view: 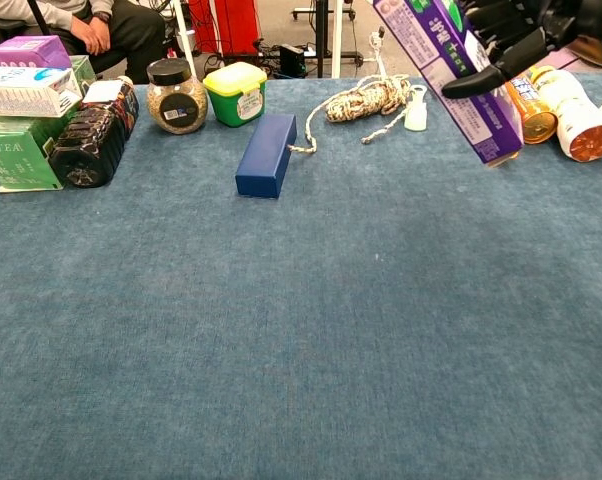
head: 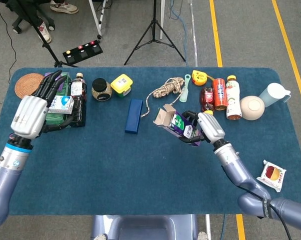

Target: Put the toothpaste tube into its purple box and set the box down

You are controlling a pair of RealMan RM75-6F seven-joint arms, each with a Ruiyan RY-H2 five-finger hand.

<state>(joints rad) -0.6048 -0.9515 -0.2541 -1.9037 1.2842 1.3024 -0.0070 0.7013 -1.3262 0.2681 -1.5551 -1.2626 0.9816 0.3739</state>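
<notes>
You are working over a blue cloth table that fills most of the head view, with grey floor, yellow lines and a tripod running along the top of the frame. The lower half of the cloth, from the centre down to the bottom edge, is lying bare in both views, and that is the widest open stretch you have.

Your left hand is hanging at the left edge of the frame with its fingers spread and nothing in them, just beside the stack of green tea boxes and the dark bottle at the upper left. Your right hand is gripping the purple box right of centre, holding it tilted, its open flap end pointing up and to the left. In the chest view the same purple box is slanting down from the top edge at the upper right, its lower corner hanging clear above the cloth. You cannot tell from either view whether the toothpaste tube is inside; none of it is showing.

A dark blue box is lying flat just left of centre, well apart from the purple one. Along the top edge of the cloth a jar, a yellow-lidded tub and a coil of rope are sitting in a row. Bottles, a bowl and a pitcher are crowding the upper right, close behind your right hand. A small packet is lying near the right edge.
</notes>
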